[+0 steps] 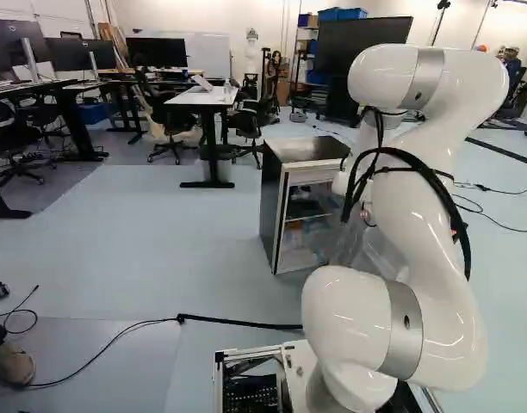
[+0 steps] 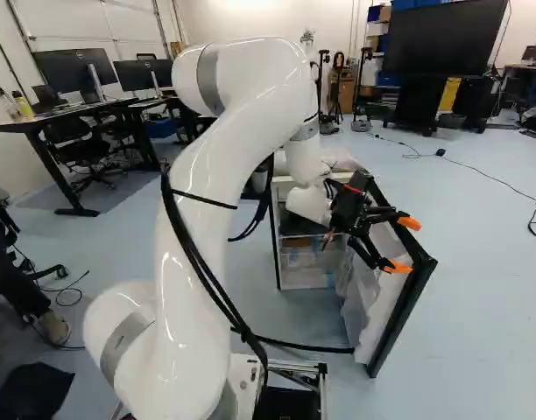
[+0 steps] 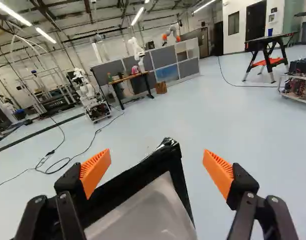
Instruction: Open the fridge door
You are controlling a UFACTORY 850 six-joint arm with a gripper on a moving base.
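While the door (image 2: 392,302) stood swung well out from the front of the fridge (image 1: 270,198), its upper corner showed between the widely spread fingers of the gripper (image 3: 157,161), unpinched, though whether either finger brushed the rim was hard to tell. Any further opening seemed to want a light, steady push on the inner face near the free edge, following the hinge's arc without squeezing, lest the frame snag.
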